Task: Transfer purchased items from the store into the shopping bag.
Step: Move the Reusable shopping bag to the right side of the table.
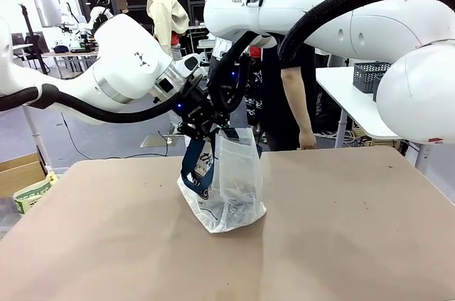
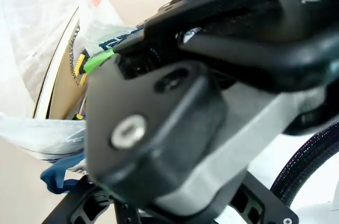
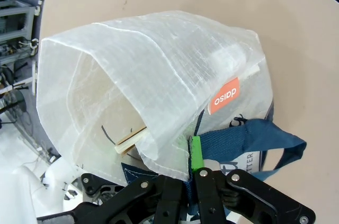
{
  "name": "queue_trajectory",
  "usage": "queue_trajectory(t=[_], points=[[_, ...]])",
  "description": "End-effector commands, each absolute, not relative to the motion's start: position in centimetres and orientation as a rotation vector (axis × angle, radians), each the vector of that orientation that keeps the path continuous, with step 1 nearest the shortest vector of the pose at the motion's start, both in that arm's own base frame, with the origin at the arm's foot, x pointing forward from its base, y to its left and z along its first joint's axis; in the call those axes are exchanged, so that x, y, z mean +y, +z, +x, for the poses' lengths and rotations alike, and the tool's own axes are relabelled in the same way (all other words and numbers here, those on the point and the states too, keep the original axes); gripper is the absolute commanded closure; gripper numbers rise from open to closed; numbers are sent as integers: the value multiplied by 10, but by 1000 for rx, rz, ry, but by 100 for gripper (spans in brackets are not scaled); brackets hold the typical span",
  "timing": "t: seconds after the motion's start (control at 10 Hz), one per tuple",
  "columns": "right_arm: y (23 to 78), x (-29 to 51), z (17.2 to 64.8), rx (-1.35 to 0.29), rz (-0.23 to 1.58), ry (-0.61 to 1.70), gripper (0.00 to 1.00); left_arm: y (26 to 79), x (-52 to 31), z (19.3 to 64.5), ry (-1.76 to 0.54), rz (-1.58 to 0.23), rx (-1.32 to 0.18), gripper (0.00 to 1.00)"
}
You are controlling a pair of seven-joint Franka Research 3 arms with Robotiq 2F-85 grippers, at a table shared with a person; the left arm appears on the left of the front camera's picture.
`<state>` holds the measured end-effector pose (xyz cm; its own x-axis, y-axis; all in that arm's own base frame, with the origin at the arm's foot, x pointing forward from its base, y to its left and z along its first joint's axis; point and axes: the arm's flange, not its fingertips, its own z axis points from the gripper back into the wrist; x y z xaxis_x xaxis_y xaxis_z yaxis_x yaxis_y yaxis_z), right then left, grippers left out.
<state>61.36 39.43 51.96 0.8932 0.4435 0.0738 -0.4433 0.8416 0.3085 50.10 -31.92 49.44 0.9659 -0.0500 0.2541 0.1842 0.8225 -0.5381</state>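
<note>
Front view: both claws meet at frame centre over the shopping bag, which stands on the tan surface; the left claw sits by the rim, its jaws' state unclear. Left wrist view, crowded by the other arm's black claw, glimpses a brown cardboard box inside the bag at left. Right wrist view: the right claw, bottom centre, is clamped on the bag's rim by the navy strap, so bag-holding seems in hand, and next likely calls for the left claw to close on the bag and the right to let go.
</note>
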Motion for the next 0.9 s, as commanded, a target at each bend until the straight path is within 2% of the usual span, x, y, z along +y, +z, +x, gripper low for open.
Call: queue_trajectory(t=[0.0,0.5,0.8], points=[[518,393,611,16,318,472,100,503,-321,498,-106,-566,-235,100],[521,387,612,19,331,487,100,511,-310,496,-135,-503,-204,100],[521,381,611,-35,359,546,100,512,-309,494,-196,-472,-206,100]])
